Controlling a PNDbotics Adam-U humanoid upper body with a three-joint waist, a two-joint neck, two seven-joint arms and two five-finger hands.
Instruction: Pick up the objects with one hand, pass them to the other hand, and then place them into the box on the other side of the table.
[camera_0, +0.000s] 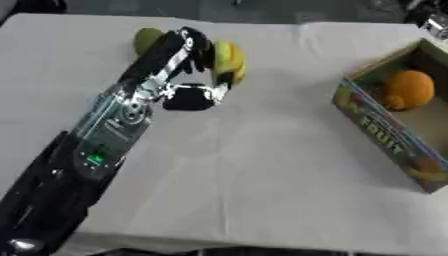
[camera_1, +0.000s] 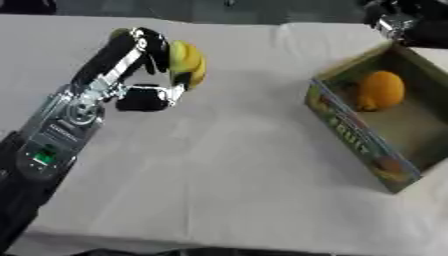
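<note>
White cloth covers the table, and a dark floor shows beyond its far edge. The robot's left arm enters from the lower left corner and extends diagonally toward the far left part of the table. The left hand is at the end of that arm, with its fingers curled over a bunch of yellow bananas and its thumb below; the hand grips the bananas. The bunch is lifted off the cloth. A green fruit lies just behind the hand, partly hidden by it. A cardboard box with printed sides stands at the right edge of the table, well apart from the bananas. An orange fruit rests inside the box, near its far end. The right hand appears at the top right corner of both views.
</note>
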